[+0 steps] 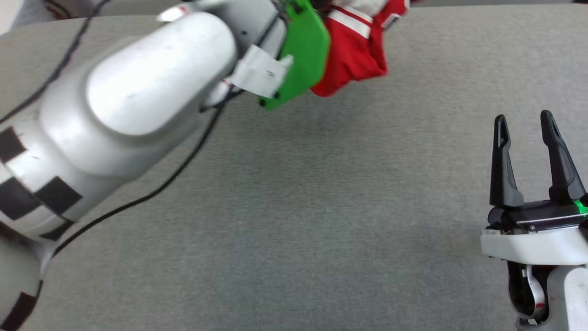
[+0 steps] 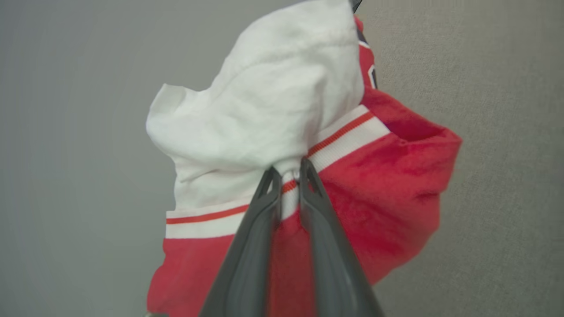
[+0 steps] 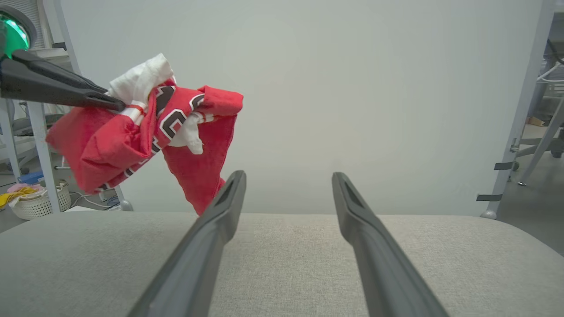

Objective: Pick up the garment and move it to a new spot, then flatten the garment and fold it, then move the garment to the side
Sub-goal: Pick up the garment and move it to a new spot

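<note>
Garment (image 3: 110, 145) hangs pinched in raised left tool (image 2: 288, 172); right tool (image 1: 523, 116) is raised too, spread wide

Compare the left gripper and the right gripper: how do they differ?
The left gripper is shut on the garment; the right gripper is open and holds nothing. The left gripper is stretched far forward, holding the garment above the grey surface; the right gripper sits near the robot. Both have long dark fingers.

The silver-white left forearm (image 1: 151, 87) is bearing black squares (image 1: 57, 195). The right hand (image 1: 523, 116) is showing dark fingers (image 1: 503, 161).
</note>
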